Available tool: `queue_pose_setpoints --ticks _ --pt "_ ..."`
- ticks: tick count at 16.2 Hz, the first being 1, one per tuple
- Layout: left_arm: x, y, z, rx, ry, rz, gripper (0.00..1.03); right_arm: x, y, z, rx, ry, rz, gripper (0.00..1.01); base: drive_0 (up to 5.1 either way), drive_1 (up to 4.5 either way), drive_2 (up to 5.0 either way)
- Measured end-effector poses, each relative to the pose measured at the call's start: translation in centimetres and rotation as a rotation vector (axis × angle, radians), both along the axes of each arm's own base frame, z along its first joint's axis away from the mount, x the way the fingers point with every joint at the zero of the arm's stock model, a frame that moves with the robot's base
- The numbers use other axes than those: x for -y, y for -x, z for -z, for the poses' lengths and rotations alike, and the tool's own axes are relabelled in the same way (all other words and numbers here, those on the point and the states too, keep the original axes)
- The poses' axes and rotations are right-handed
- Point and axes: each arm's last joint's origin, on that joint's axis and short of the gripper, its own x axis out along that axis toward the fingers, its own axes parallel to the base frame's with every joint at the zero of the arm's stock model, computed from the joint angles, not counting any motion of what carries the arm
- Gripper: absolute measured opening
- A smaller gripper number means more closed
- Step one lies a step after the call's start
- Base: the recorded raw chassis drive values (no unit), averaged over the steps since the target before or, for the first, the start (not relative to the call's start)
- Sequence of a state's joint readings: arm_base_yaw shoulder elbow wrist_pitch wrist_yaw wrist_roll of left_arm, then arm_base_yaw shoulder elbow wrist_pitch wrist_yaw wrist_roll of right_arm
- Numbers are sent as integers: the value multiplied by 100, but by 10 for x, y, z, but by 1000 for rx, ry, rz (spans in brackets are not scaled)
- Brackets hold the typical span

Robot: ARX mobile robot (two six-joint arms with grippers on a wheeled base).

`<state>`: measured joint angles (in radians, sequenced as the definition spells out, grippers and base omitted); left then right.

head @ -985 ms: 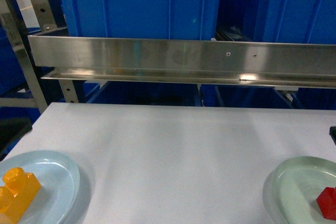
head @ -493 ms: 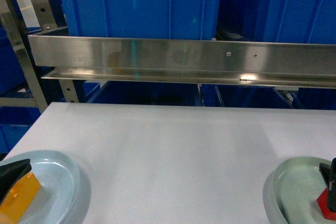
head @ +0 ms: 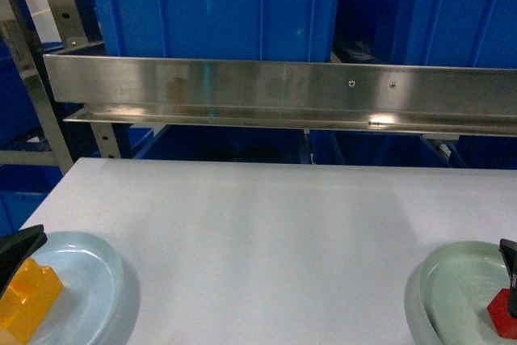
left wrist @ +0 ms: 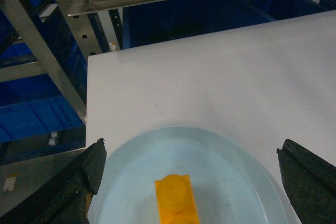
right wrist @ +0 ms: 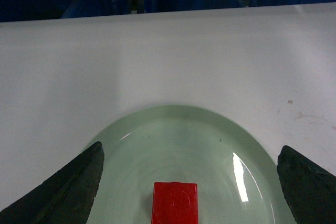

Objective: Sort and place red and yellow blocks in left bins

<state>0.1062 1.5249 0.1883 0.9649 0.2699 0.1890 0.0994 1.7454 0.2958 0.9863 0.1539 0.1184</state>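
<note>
One block (head: 28,296) lies on the plate (head: 89,280) at 8 o'clock, another block (head: 502,313) on the plate (head: 452,288) at 4 o'clock; bins (head: 218,6) stand at 12.

White surface (head: 266,232) carries pale blue plate (head: 89,280) at front left, pale green plate (head: 456,292) at front right.
</note>
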Motion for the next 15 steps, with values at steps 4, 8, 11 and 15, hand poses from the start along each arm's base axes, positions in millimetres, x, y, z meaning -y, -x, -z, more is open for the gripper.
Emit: queue_pose_setpoints --ticks 4,8,11,15 --pt "0 0 0 -1 2 -1 98 0 0 1 -18 -2 -3 98 0 0 0" --pt "0 0 0 -2 2 -1 98 -3 -40 16 -109 -26 1 98 0 0 0" --pt "0 0 0 -2 3 -1 98 -6 -53 29 -195 -53 13 98 0 0 0" --pt "0 0 0 -1 3 -1 98 -3 -41 39 -284 -105 30 98 0 0 0"
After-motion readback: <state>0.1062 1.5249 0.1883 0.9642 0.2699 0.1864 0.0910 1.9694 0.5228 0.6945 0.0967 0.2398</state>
